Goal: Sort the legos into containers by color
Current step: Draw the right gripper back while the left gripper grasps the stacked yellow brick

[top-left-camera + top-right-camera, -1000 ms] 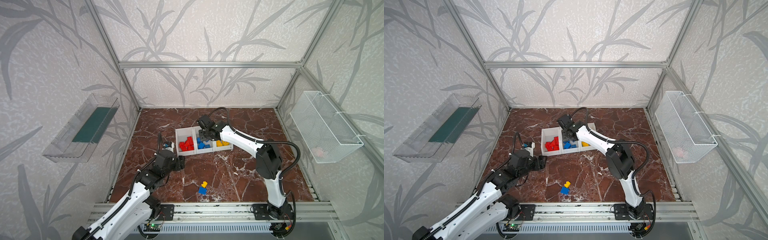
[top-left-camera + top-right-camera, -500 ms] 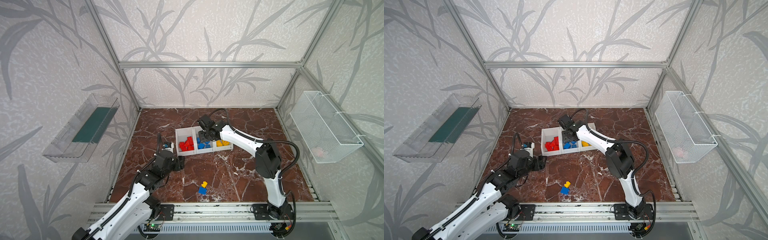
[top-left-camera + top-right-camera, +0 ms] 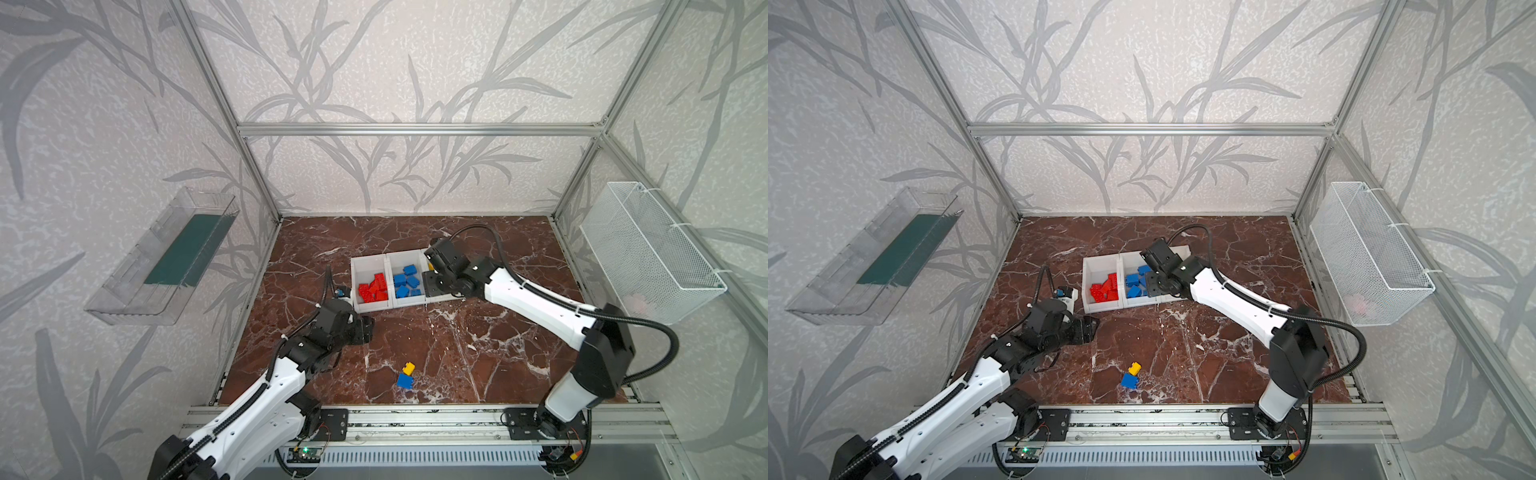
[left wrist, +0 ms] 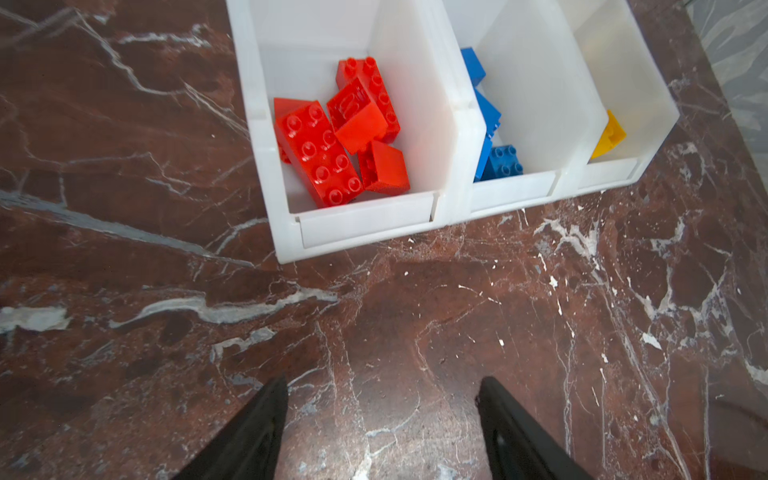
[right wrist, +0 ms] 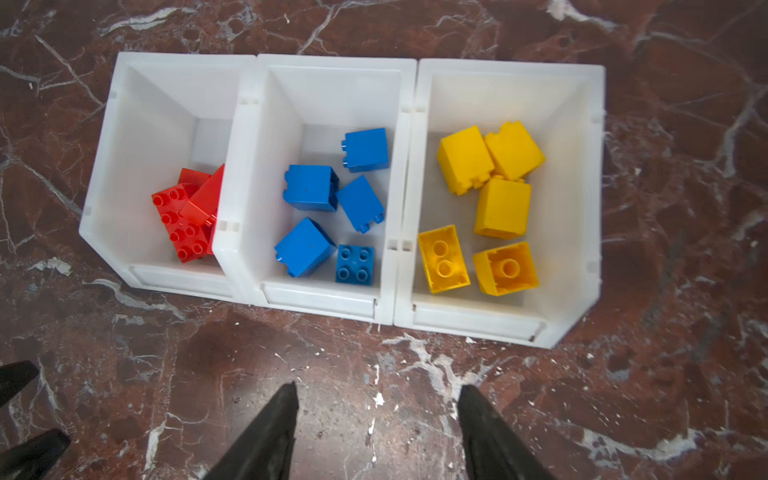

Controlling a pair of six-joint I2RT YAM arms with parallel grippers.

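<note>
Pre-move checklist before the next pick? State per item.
1. Right gripper empty, fingers apart: ok.
2. Left gripper empty, fingers apart: ok.
3. Bins colour-pure: ok. The red bin, blue bin and yellow bin each show only their own colour.
4. All bricks binned: not ok. The loose yellow brick and loose blue brick lie on the table near its front edge.
5. Those two bricks separate, not stuck together: cannot tell. They sit right against each other in both top views.
</note>
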